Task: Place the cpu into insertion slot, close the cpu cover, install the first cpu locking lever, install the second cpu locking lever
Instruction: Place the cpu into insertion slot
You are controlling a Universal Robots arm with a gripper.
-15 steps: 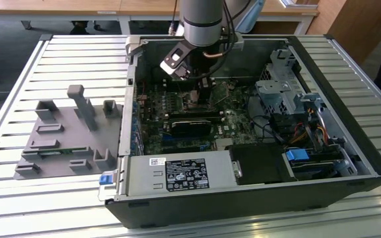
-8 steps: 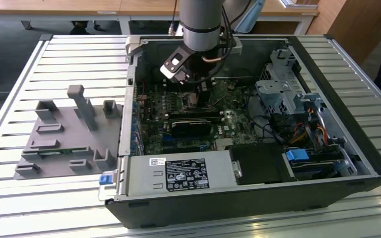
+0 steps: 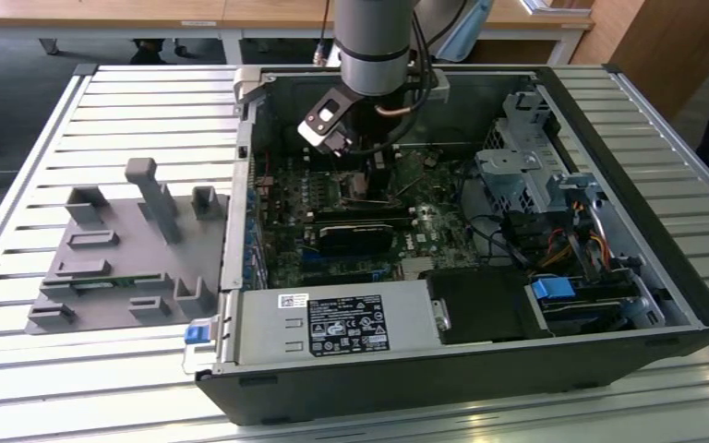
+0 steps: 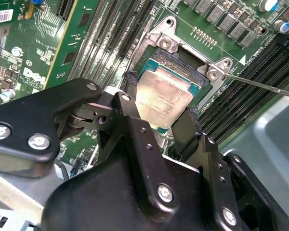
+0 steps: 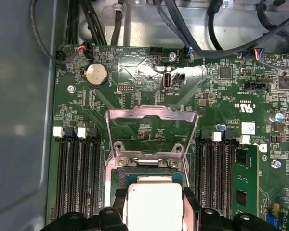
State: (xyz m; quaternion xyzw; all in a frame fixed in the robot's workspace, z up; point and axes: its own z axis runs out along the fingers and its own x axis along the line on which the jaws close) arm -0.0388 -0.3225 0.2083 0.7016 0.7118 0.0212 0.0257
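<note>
1. Two black fingers of the gripper are pressed against opposite edges of the cpu, which is pinched between them. No gap is made out on either side in both wrist views.
2. The cpu is held squarely over the insertion slot, low within its metal rim. Whether it is fully seated cannot be told.
3. A small, flat square is shown, its silver-grey top plate mottled and set on a green border.
4. The chip is judged light and stiff but fragile. Its contacts and the socket's pins could be damaged by tilt or force, so it is best taken by its bare side edges and kept level.
5. The cpu cover is raised open on its hinge at the slot's edge, on the side nearest the motherboard edge where cables run. A thin metal lever is swung clear beside one corner of the slot.
6. The slot is flanked by memory slots. The motherboard lies in an open computer case, and the arm is lowered near the case's far wall. The case is set on a slatted table, with a grey fixture at the exterior view's left.
</note>
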